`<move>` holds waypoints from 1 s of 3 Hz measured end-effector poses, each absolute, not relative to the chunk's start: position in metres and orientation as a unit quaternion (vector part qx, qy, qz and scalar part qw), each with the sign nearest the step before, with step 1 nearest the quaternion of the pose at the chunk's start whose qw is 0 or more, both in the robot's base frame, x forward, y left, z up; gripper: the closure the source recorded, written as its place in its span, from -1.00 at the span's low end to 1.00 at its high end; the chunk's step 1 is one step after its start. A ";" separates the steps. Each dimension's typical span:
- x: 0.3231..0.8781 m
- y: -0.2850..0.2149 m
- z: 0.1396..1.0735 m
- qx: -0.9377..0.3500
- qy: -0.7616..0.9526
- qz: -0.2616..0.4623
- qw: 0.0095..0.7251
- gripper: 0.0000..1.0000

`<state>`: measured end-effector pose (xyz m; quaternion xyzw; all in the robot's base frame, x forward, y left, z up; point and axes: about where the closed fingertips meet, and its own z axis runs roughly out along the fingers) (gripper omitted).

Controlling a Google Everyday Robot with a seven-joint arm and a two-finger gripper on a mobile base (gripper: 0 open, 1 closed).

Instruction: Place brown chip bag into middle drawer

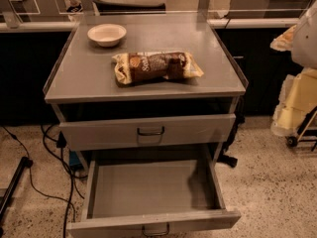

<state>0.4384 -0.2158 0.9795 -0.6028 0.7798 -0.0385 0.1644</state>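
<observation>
**Bag still on the top, and several ways to miss the drawer**

The gripper [308, 36] looks to be the pale rounded shape at the right edge of the camera view, level with the right end of the cabinet top [89, 78]. It is fully open. It has nothing of the task in it and is well apart from the bag.

The brown chip bag [156, 67] lies flat near the middle of the cabinet top, long side running left to right, with its pale sealed ends sticking out. It is crinkly and puffed, so a pinch on one thin end would probably slip or leave the bag swinging. A squeeze on the fat middle could skid off the foil or crush what is inside.

The bowl [106, 34] sits behind and to the left of the bag, near but not touching. A reach that comes in too deep or too far left could knock it.

Below the top, the upper drawer front [99, 132] is all but closed and overhangs the back of the middle drawer [148, 221], which is pulled well out with a bare tray. The likely faults here:

- letting go too far back, so the bag strikes that upper front
- letting go too far forward, so it drapes over the front panel and slides to the floor
- carrying the bag down too close to the edge of the top and catching it

Cables [54, 148] trail on the floor at the left, a snag risk if the base shifts that way
</observation>
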 end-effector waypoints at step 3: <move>0.457 -0.217 0.981 -0.561 0.793 -0.061 0.229 -1.00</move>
